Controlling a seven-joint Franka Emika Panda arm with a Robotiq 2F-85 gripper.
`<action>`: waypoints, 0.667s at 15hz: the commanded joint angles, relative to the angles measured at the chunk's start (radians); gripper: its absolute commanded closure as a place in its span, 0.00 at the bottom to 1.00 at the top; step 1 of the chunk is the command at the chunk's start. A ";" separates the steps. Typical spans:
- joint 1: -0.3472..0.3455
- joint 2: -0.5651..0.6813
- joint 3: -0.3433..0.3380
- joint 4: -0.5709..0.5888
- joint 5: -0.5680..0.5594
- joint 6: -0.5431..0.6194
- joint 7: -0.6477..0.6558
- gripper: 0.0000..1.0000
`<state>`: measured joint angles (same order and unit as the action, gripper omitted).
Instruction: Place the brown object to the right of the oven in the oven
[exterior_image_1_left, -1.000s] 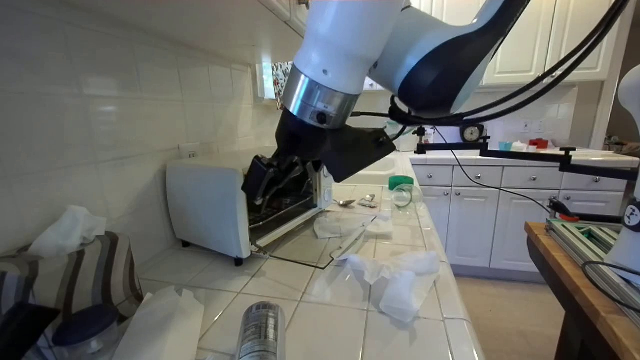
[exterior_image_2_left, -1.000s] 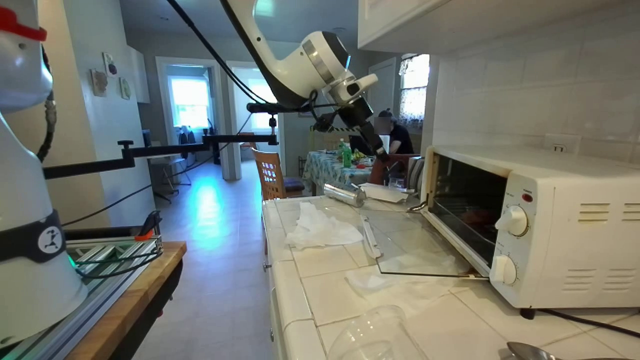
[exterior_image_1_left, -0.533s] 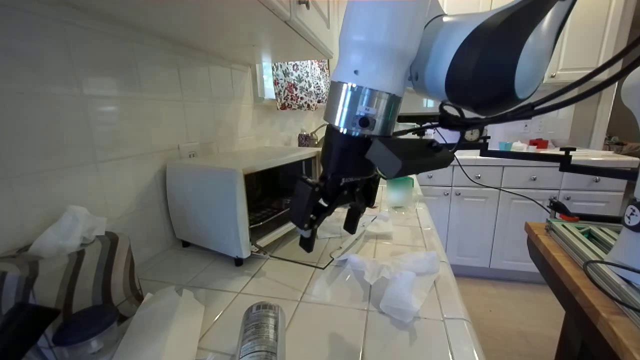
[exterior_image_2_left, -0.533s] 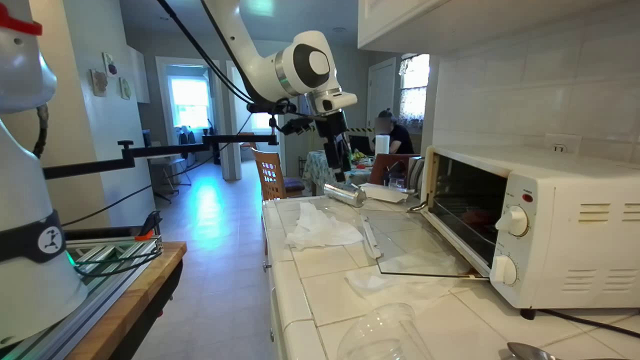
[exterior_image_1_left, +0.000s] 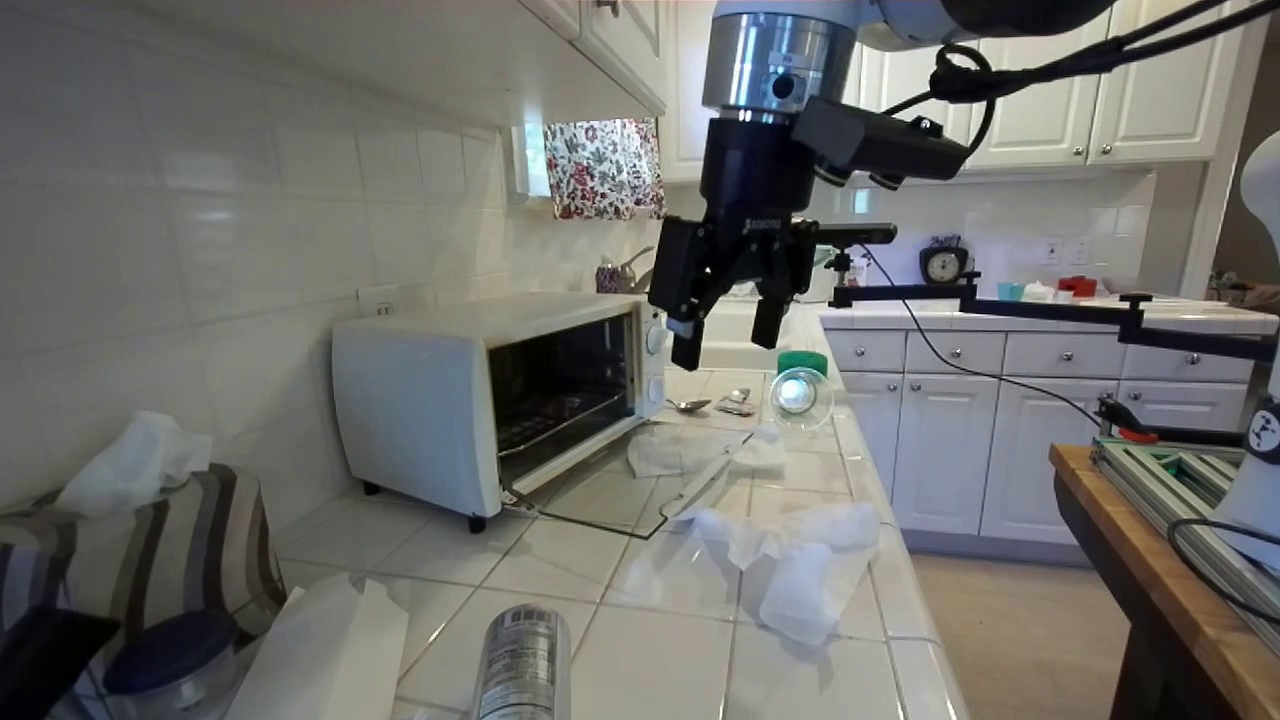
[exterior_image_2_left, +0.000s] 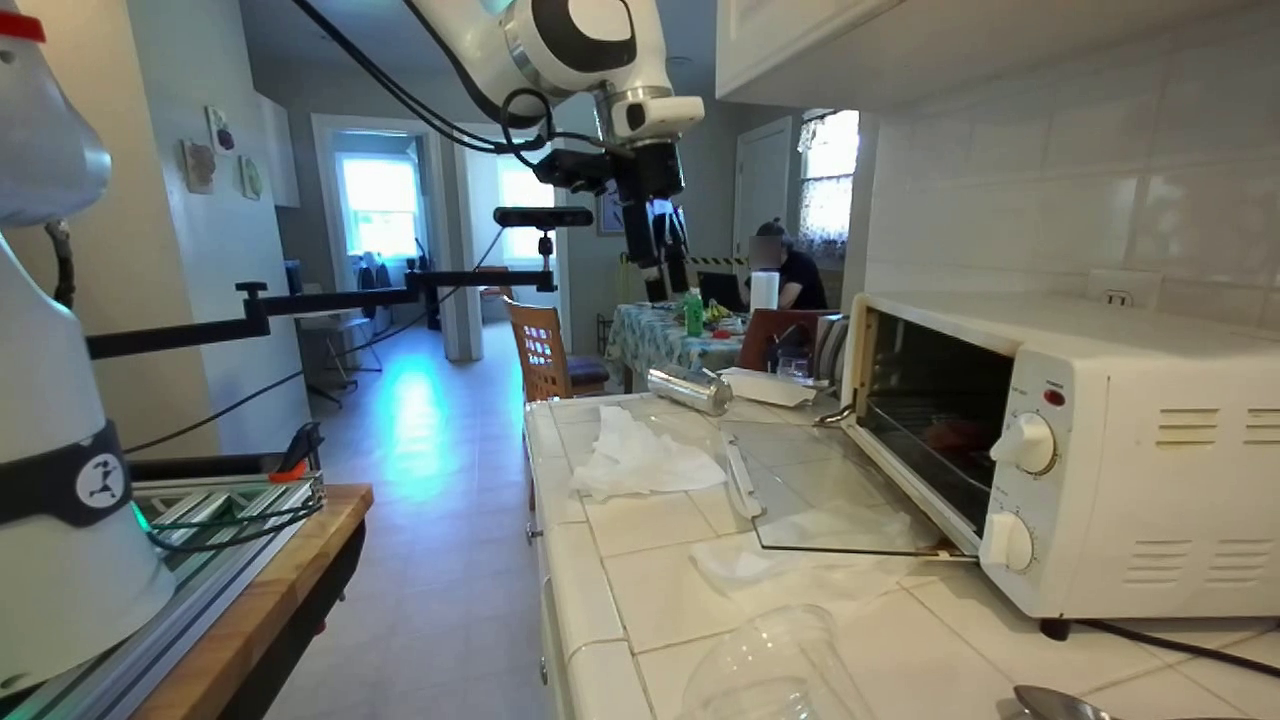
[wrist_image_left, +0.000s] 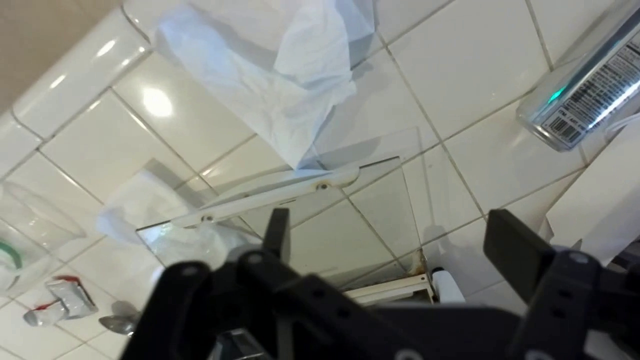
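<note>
The white oven (exterior_image_1_left: 410, 420) stands on the tiled counter, its glass door (exterior_image_2_left: 830, 490) folded down. A dim reddish-brown lump (exterior_image_2_left: 950, 432) shows inside it. It looks like the brown object, though the dark makes this unsure. High above the counter, in front of the oven and apart from it, my gripper (exterior_image_1_left: 728, 340) hangs open and points down. In the wrist view, wide-apart fingers (wrist_image_left: 515, 250) have nothing between them. Beneath them that view shows the door's glass and a corner of the oven (wrist_image_left: 447, 285); the brown object does not show there.
Crumpled white paper (exterior_image_1_left: 800, 560) and a metal can (exterior_image_1_left: 525, 660) lie on the counter. A clear container with a green lid (exterior_image_1_left: 802, 362), a spoon (exterior_image_1_left: 690, 405) and small packets (exterior_image_1_left: 735, 403) lie past the oven. Wall cupboards hang above.
One second ago my gripper was tilted toward the oven's mouth. It has straightened to point down, drawn away from the oven and then risen. The oven and its door have not moved.
</note>
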<state>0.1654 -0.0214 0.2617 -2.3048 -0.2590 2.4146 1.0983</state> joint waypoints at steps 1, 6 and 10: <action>0.015 -0.001 -0.015 -0.003 0.001 -0.001 -0.004 0.00; 0.023 0.025 -0.017 -0.005 0.130 0.088 -0.186 0.00; 0.056 0.020 0.004 -0.006 0.410 0.107 -0.464 0.00</action>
<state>0.1934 0.0006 0.2642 -2.3133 -0.0260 2.5254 0.8265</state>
